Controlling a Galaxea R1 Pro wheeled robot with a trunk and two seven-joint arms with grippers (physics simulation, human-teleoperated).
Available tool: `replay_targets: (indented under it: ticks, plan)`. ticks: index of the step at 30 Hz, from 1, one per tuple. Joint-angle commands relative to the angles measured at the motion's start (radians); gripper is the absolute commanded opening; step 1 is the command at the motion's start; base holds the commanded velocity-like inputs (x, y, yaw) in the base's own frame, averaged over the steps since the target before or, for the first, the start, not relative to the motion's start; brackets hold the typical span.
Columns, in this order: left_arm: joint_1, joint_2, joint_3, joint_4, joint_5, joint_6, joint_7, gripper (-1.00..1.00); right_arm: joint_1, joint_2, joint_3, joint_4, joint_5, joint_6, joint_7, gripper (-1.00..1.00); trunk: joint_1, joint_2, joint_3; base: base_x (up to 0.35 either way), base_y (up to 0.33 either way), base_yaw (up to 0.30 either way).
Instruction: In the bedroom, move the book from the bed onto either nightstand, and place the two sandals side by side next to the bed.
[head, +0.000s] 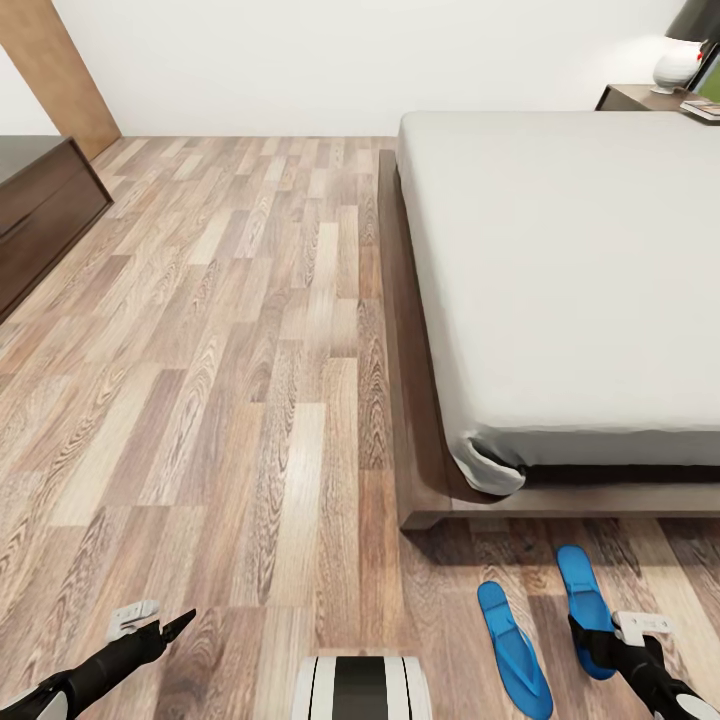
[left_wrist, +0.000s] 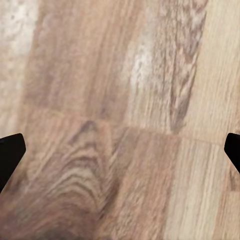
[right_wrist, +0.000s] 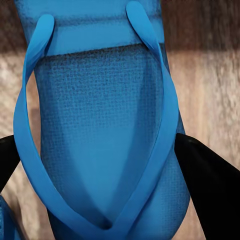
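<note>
Two bright blue sandals lie on the wood floor by the foot corner of the bed. The left sandal is free. Over the right sandal my right gripper is closed, a black finger pressing each long edge. At the lower left my left gripper hangs open over bare planks, fingertips far apart. The nightstand stands at the far corner of the bed. A thin flat thing on it may be the book, too small to tell.
A lamp with a white base and black shade stands on the nightstand. A dark wooden cabinet lines the left wall, with a brown door behind it. Open floor stretches left of the bed. My base shows at the bottom.
</note>
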Motion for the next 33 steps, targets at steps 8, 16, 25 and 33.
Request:
replay_targets:
  ticks: [8,16,25,33]
  plan:
    - [0.000,0.000,0.003,0.001,0.000,-0.002,-0.004,1.00,-0.001,-0.002,0.005,0.000,-0.009,-0.004,0.002,-1.00,0.000,0.000,-0.001,0.000,0.000,0.000]
    - [0.000,0.000,0.003,0.001,0.000,-0.002,-0.004,1.00,-0.001,-0.002,0.004,-0.001,-0.009,-0.005,0.002,-1.00,0.001,-0.001,-0.012,0.000,0.000,0.000]
    - [0.000,0.000,0.003,0.001,0.000,-0.002,-0.004,1.00,-0.001,-0.001,0.004,-0.001,-0.008,-0.005,0.002,-1.00,0.005,-0.003,-0.047,0.000,0.000,0.000]
    - [0.000,0.000,0.003,0.001,0.000,-0.002,-0.004,1.00,-0.001,-0.002,0.004,0.000,-0.008,-0.005,0.002,-1.00,0.009,-0.005,-0.078,0.000,0.000,0.000]
